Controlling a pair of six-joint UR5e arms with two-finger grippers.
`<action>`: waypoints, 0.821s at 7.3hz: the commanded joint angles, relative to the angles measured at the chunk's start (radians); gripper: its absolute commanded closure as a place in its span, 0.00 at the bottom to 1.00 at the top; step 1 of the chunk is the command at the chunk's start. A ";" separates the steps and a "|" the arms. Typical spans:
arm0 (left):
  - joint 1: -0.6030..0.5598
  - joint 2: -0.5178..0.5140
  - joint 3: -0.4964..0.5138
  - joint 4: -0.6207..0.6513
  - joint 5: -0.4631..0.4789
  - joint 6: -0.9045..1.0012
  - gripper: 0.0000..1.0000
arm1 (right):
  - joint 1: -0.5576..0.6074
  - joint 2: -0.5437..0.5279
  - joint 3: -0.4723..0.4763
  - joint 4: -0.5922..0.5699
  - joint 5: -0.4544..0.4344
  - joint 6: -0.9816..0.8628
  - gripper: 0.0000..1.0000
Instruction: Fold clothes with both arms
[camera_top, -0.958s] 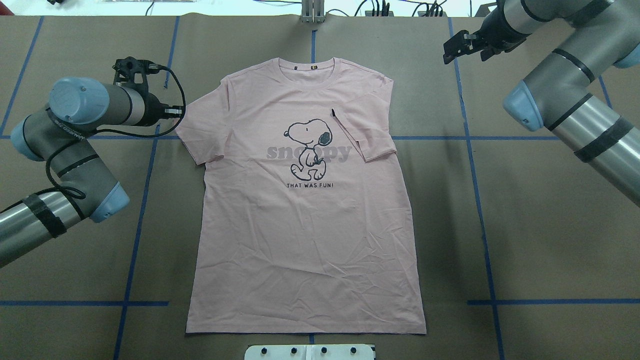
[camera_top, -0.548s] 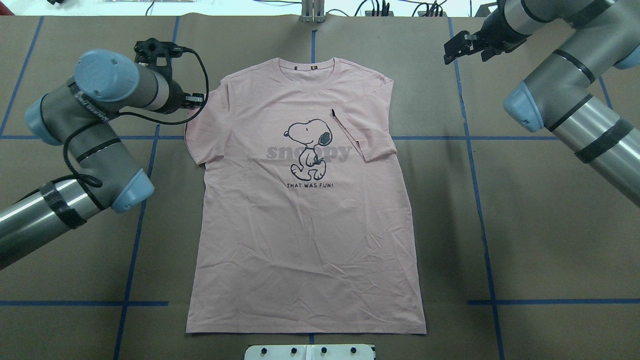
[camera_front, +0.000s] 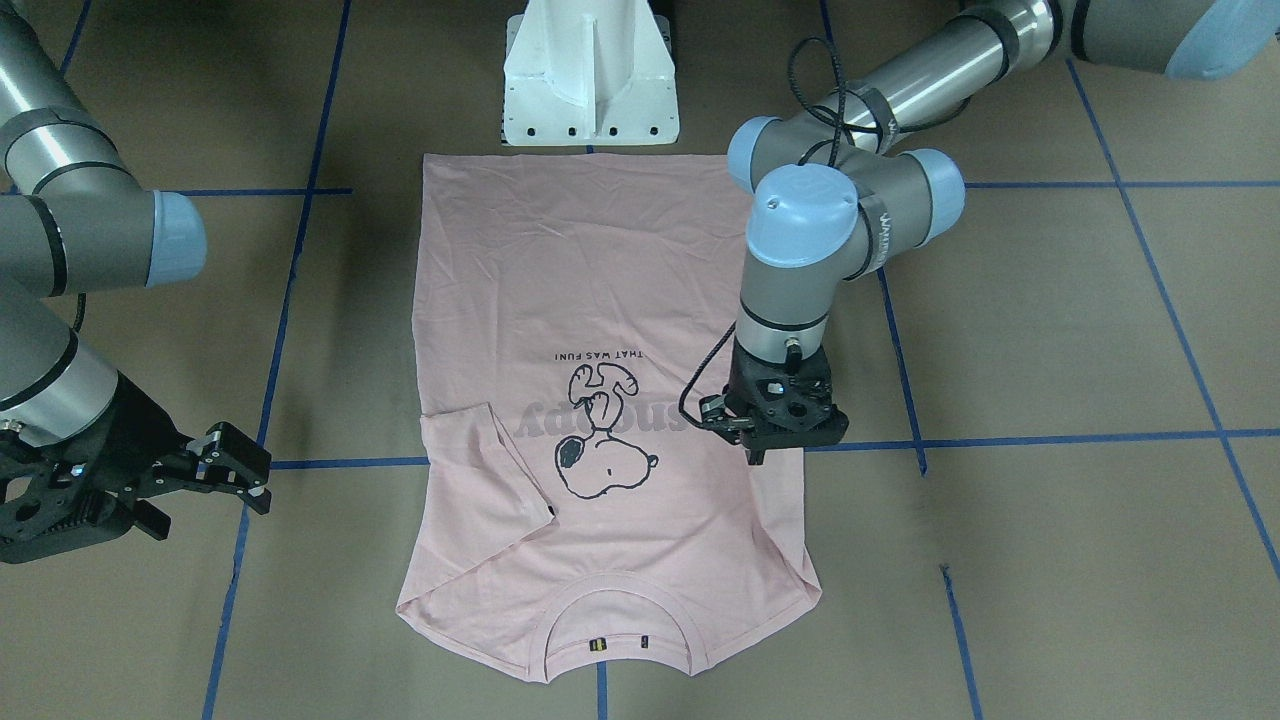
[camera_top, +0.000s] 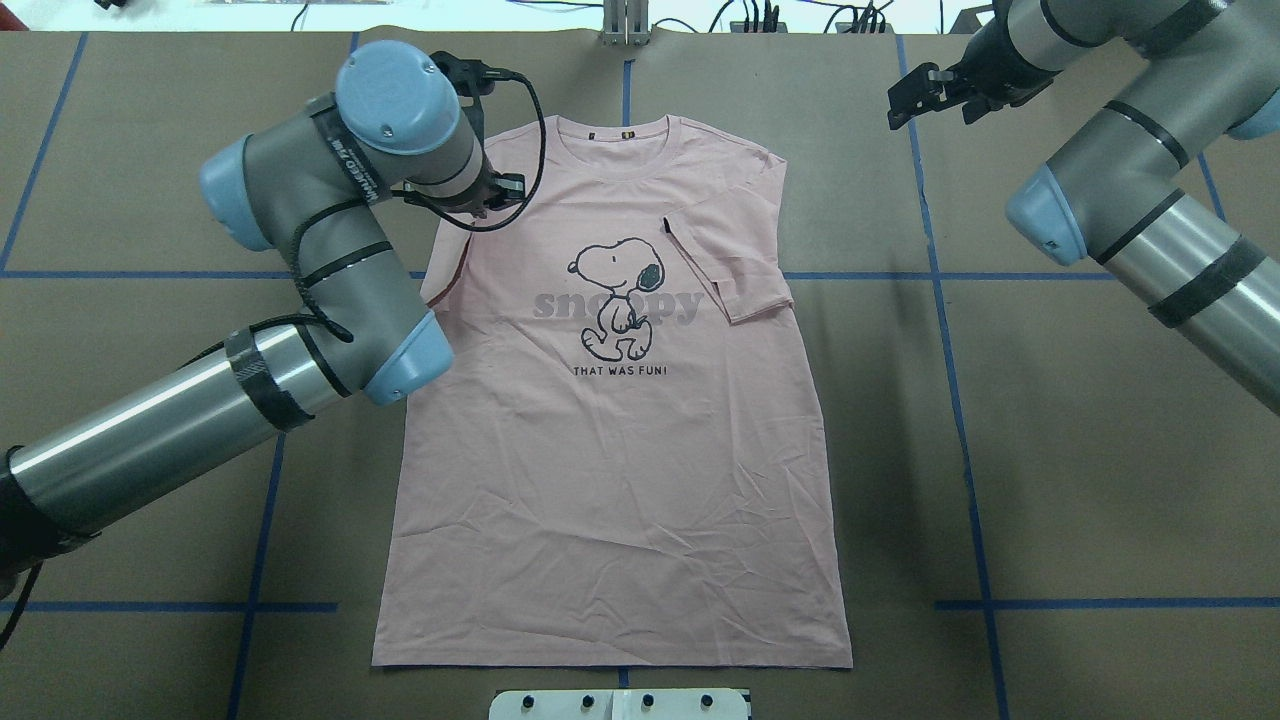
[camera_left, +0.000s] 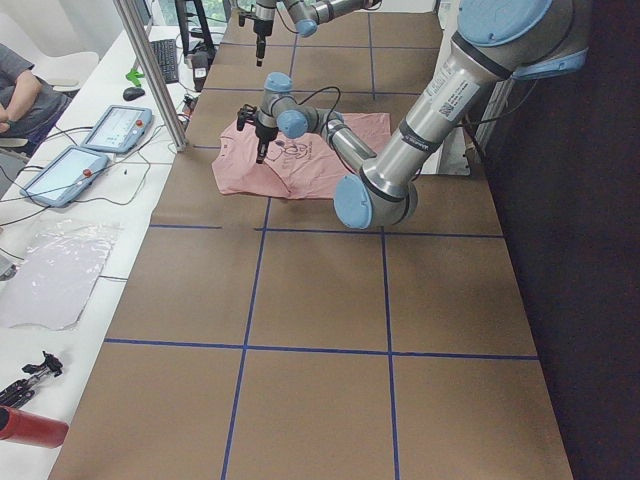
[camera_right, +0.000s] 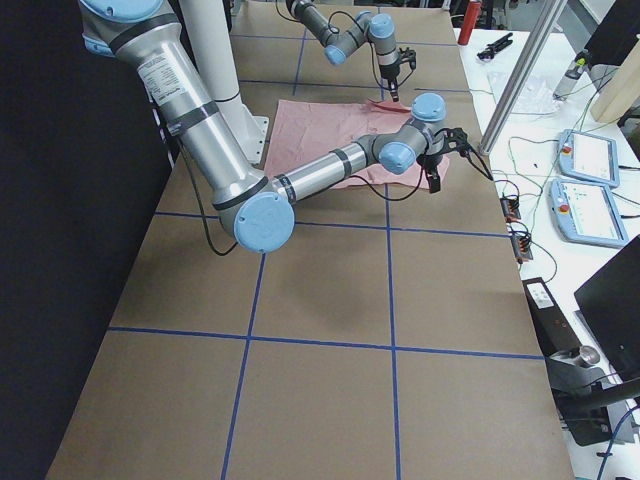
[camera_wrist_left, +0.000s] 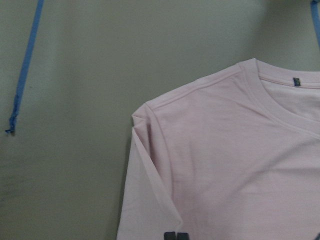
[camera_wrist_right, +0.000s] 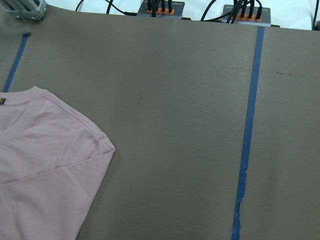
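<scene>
- Lying face up on the brown worktop, the pink shirt is spread flat, with its collar on the side away from the robot and its hem close to the base
- The left sleeve is already turned in over the chest, its cuff just beside the Snoopy print
- The left hand hangs over the shirt's right shoulder; its wrist view shows the fingertips pressed together at the cuff of the right sleeve, which is doubled inward over the body, so the hand appears to be pinching that cloth
- The right hand is held clear of the shirt, above bare worktop beyond the left shoulder, fingers spread and carrying nothing
- Judging by how the cloth lies, the job is in its early stage: one sleeve is in, while the second is in hand and not yet laid flat or let go
- What looks left to do is to set the right sleeve down on the chest, bring the sides in and carry the hem up toward the collar, work likely to need both hands
- Below the print the body lies at full width, lightly creased, with no fold in it yet
</scene>
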 joint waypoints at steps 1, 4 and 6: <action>0.019 -0.077 0.082 0.009 0.003 -0.024 0.81 | -0.003 0.000 0.001 0.000 -0.005 0.000 0.00; 0.027 -0.032 -0.017 -0.009 -0.007 -0.002 0.00 | -0.021 0.002 0.024 -0.002 -0.006 0.037 0.00; 0.024 0.149 -0.312 -0.003 -0.077 0.057 0.00 | -0.148 -0.029 0.135 -0.014 -0.105 0.231 0.00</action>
